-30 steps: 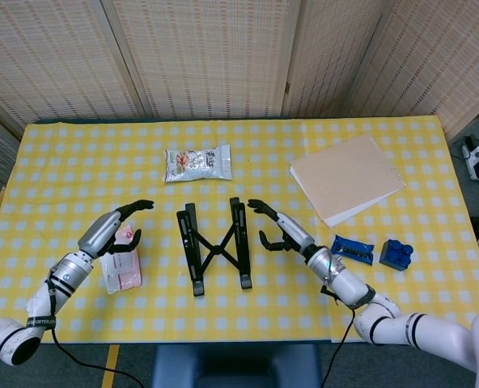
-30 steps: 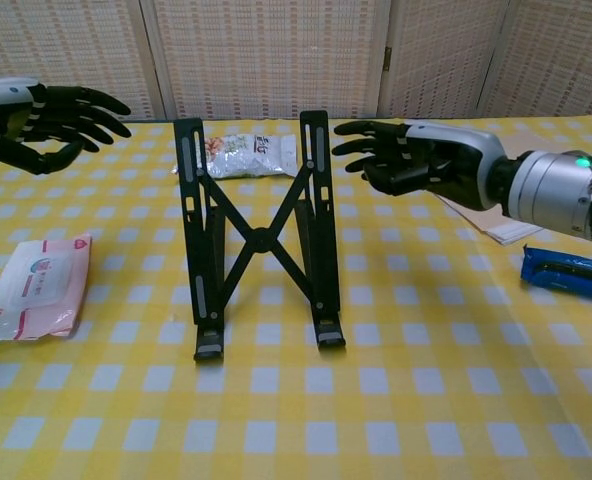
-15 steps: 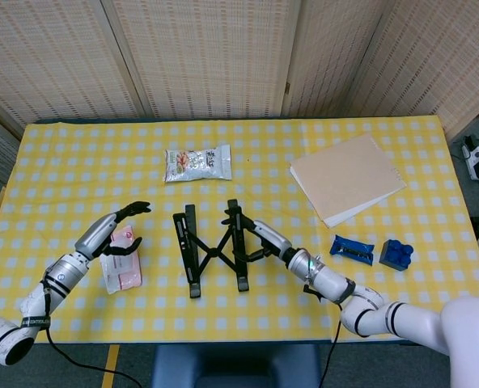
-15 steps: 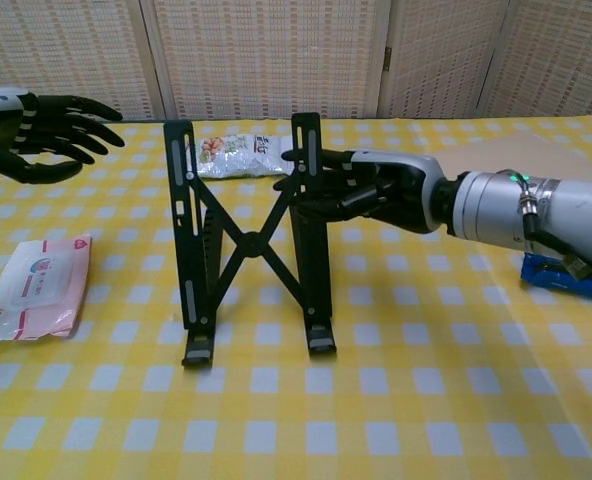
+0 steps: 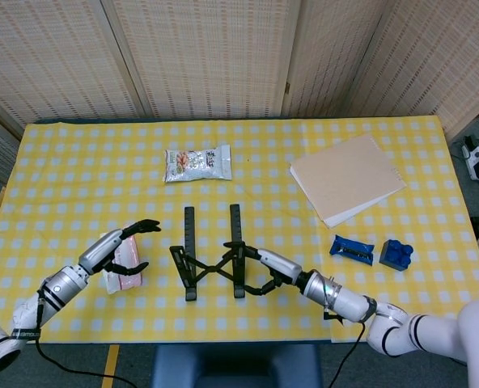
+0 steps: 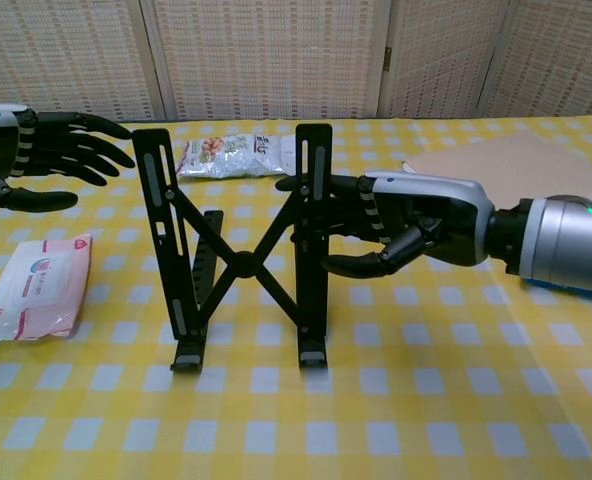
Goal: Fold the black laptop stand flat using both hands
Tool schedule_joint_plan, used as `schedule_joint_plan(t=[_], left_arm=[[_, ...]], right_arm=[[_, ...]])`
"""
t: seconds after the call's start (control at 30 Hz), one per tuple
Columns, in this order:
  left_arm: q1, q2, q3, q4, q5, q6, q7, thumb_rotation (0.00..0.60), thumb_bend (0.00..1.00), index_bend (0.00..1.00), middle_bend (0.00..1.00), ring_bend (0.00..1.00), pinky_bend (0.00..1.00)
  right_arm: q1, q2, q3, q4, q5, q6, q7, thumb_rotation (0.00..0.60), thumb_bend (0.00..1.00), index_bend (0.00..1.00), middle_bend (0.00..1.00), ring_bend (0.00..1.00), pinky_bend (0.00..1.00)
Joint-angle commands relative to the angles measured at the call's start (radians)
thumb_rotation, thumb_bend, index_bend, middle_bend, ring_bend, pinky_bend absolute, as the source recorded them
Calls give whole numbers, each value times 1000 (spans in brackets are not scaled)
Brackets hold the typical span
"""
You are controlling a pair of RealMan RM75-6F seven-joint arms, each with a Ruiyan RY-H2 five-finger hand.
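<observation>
Stand (image 6: 241,262) of black metal stays propped open on the yellow checked cloth (image 5: 69,153), its two uprights joined by crossed struts, feet planted near the front edge. Right hand (image 6: 396,225) has its fingers against the stand's right upright, thumb curled below and apart from them; whether the hand truly grips the bar or only presses on it cannot be told from either view. From the head camera the same hand (image 5: 268,271) reaches in from the stand's right, fingertips meeting the bar high up. Left hand (image 6: 51,155) hovers just left of the stand, fingers spread and released, holding nothing and touching nothing; overhead it (image 5: 122,249) sits above the wipes (image 5: 120,271).

That pink and white wipes pack (image 6: 31,290) lies flat to the stand's left. Behind the stand, toward the screen wall, rests a snack bag (image 5: 197,163). Far to the stand's right and back lies a tan board (image 5: 346,178) set at an angle. Nearer, to the stand's right beyond the right forearm, sit a blue packet (image 5: 352,250) and, just beside it, a blue block (image 5: 396,254). A woven screen (image 5: 223,56) closes off the table's far side.
</observation>
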Motion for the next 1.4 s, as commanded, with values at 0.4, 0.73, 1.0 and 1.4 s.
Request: schedule_joint_plan(t=[0.4, 0.73, 1.0, 1.4], left_arm=[[-28, 54, 147, -47, 175, 117, -21, 600, 382, 215, 279, 231, 199], [-53, 16, 159, -60, 158, 116, 0, 600, 381, 254, 312, 253, 212], [-66, 2, 184, -71, 165, 116, 23, 600, 381, 270, 336, 264, 225], [-79, 6, 199, -80, 146, 125, 37, 600, 381, 269, 337, 266, 224]], right_arm=[[-57, 75, -96, -126, -32, 97, -169, 600, 425, 0, 185, 156, 15], [-74, 72, -94, -135, 8, 110, -218, 600, 426, 0, 185, 155, 15], [-87, 55, -82, -122, 54, 98, -252, 600, 426, 0, 185, 153, 15], [-64, -18, -95, -86, 82, 6, -178, 600, 426, 0, 182, 152, 15]])
